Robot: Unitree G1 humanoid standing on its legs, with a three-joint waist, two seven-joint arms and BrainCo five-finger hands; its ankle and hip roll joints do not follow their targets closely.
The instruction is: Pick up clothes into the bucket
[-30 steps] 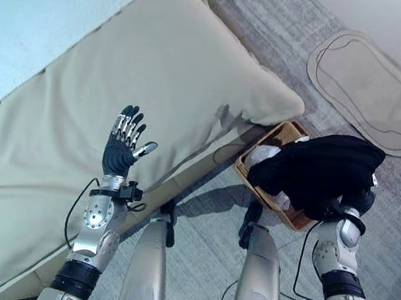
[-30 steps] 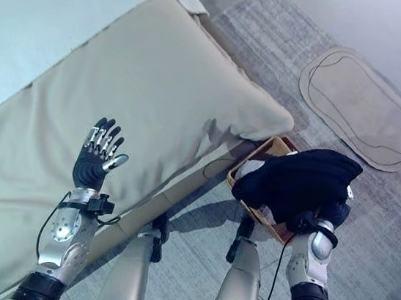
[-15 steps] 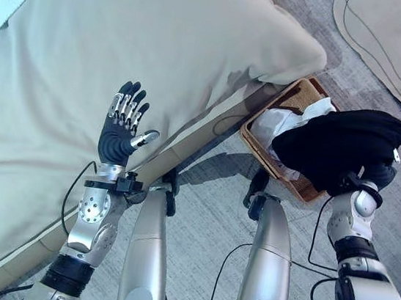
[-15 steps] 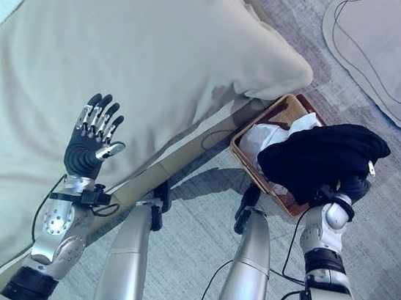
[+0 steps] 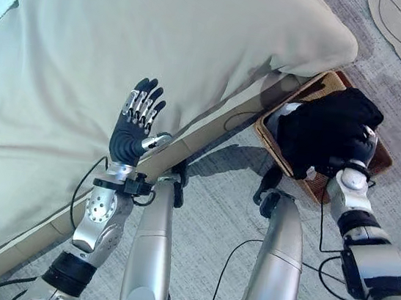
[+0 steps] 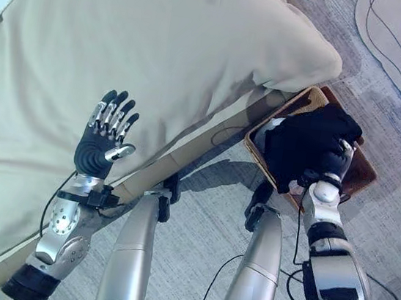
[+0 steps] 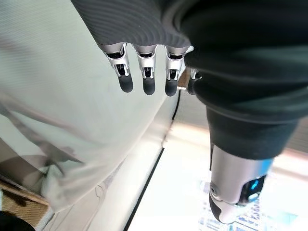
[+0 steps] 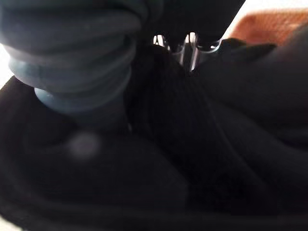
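Your right hand (image 5: 357, 152) sits at centre right, buried in the black garment (image 5: 323, 129); whether its fingers clamp the cloth you cannot tell. That garment bunches directly over the woven basket (image 5: 325, 87), seemingly resting on white clothes (image 5: 288, 110) already inside, so release goes straight down. Your left hand (image 5: 133, 128) hovers, fingers spread, at the bed (image 5: 127, 29) edge, centre left.

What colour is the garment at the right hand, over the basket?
Black; the garment shows best in the left eye view.
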